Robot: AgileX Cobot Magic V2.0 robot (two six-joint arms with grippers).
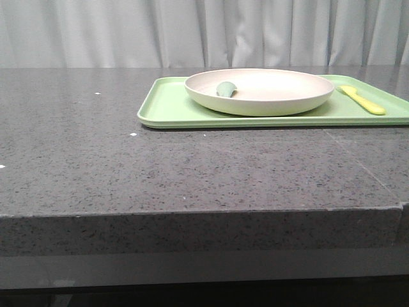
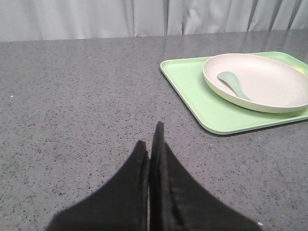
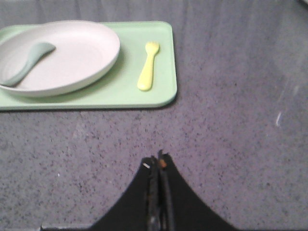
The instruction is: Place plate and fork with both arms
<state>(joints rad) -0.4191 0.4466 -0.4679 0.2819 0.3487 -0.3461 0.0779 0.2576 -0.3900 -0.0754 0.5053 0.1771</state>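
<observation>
The cream-white plate (image 1: 259, 91) sits on the light-green tray (image 1: 169, 109) at the back right of the table. It also shows in the left wrist view (image 2: 269, 84) and the right wrist view (image 3: 72, 55). A small grey-green utensil piece (image 1: 225, 89) lies in the plate. The pale-yellow fork (image 1: 362, 100) lies on the tray right of the plate, tines pointing away; it shows in the right wrist view (image 3: 148, 72). My left gripper (image 2: 153, 142) is shut and empty over bare table. My right gripper (image 3: 159, 163) is shut and empty, short of the tray. Neither gripper shows in the front view.
The grey speckled stone table (image 1: 192, 173) has its front edge near the camera. A pale curtain (image 1: 204, 32) hangs behind the table.
</observation>
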